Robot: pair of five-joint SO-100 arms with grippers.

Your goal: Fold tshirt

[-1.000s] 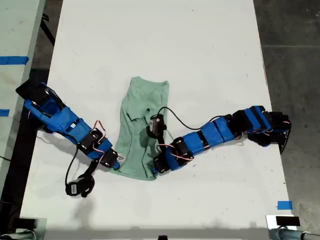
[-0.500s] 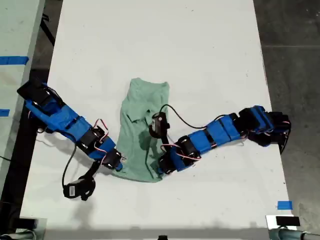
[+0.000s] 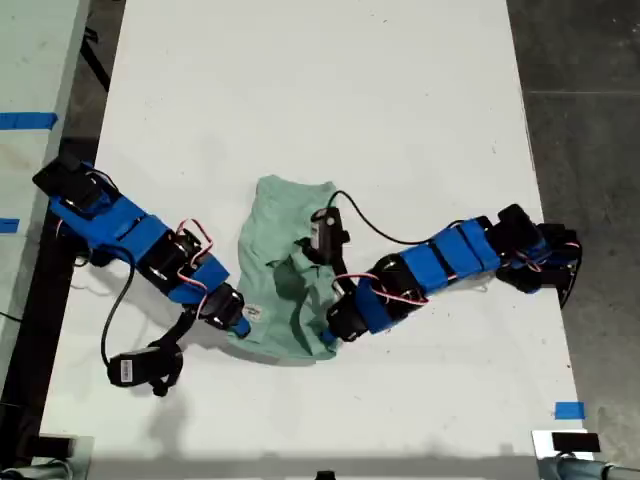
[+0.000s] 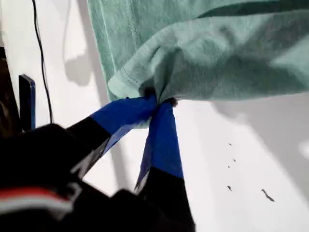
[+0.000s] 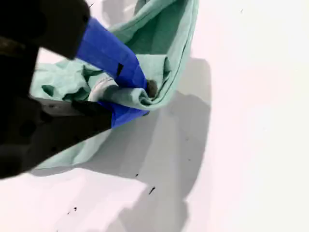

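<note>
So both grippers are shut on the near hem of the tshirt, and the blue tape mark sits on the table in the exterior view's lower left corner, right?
Not quite: the blue tape mark is in the exterior view's lower right corner, not the lower left. The rest holds: my first gripper and my second gripper are each shut on an edge of the tshirt lying on the table, as the wrist views show.

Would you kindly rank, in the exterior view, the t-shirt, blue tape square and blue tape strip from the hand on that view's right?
1. Pale mint-green cloth t-shirt: pinched in that hand.
2. Small blue tape square: exterior view's lower right.
3. Long blue tape strip: exterior view's upper left.
</note>
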